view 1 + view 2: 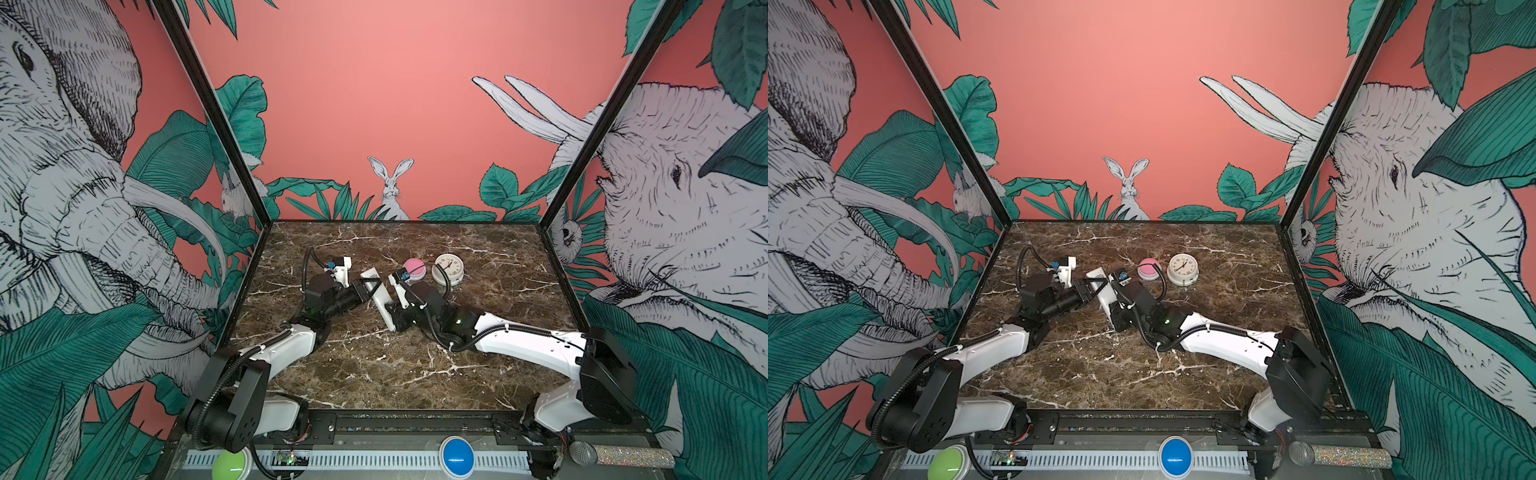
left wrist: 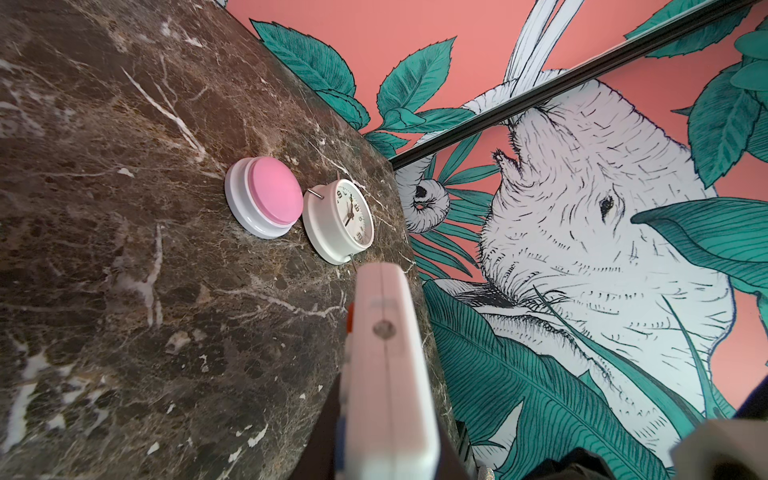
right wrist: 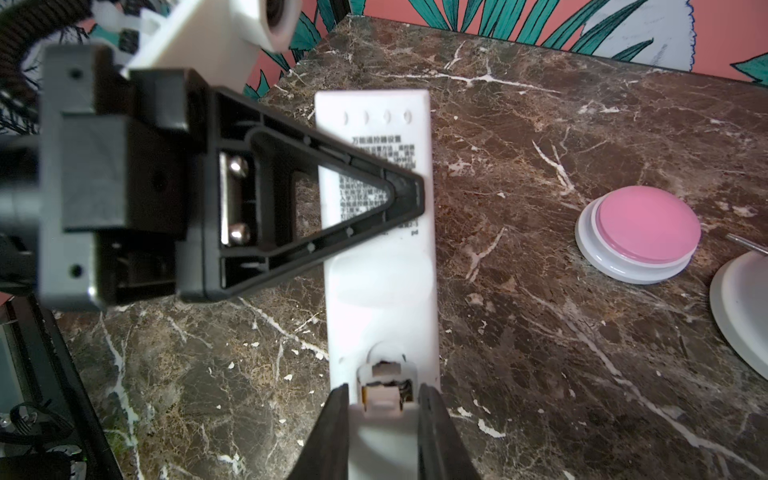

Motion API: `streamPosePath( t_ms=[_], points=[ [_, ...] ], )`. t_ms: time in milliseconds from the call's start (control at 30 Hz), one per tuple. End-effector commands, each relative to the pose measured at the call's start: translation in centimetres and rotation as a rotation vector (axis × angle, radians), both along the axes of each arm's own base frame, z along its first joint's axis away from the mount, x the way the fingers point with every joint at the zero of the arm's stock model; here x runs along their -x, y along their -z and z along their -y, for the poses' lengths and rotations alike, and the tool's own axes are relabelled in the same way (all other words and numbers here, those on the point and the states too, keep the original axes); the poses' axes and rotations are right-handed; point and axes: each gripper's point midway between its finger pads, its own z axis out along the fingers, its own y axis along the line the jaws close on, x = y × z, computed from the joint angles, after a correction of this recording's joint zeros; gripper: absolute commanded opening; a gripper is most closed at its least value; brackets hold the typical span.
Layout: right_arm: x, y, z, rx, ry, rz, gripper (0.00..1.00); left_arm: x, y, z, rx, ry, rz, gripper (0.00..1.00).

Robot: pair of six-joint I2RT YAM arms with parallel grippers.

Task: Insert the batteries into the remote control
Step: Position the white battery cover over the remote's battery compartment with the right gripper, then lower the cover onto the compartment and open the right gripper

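writing: remote control (image 3: 380, 270) has a block of Chinese print on its back under a row of 4 small slots, too small to read; clock (image 2: 338, 220) dial has numerals
count: 1 remote, 1 clock, 1 pink dome button (image 2: 266, 197)
remote: back side up, held in the air above mid-surface (image 3: 582, 353), left of the button
left gripper (image 3: 405, 195): jaws clenched across the remote near its slotted end, front to back
right gripper (image 3: 382, 415): jaws grasping the remote's battery cover
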Motion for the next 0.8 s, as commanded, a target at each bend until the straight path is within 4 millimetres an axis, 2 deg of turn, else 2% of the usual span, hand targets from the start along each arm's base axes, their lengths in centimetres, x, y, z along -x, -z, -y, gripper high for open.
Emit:
streamPosePath(
  t_ms=[0,433,767],
  points=[
    [-0.1,-0.1,-0.1,-0.006,0.011,0.017,0.05,0.1,-2.1,-0.2,0.031,-0.005,0.068,0.0],
    [-0.2,0.3,-0.2,-0.001,0.008,0.025,0.05,0.2,-2.4,-0.1,0.036,0.0,0.074,0.0],
    [0.1,1.6,-0.3,0.009,-0.004,-0.001,0.05,0.3,-2.5,-0.2,0.037,-0.001,0.077,0.0]
  ],
)
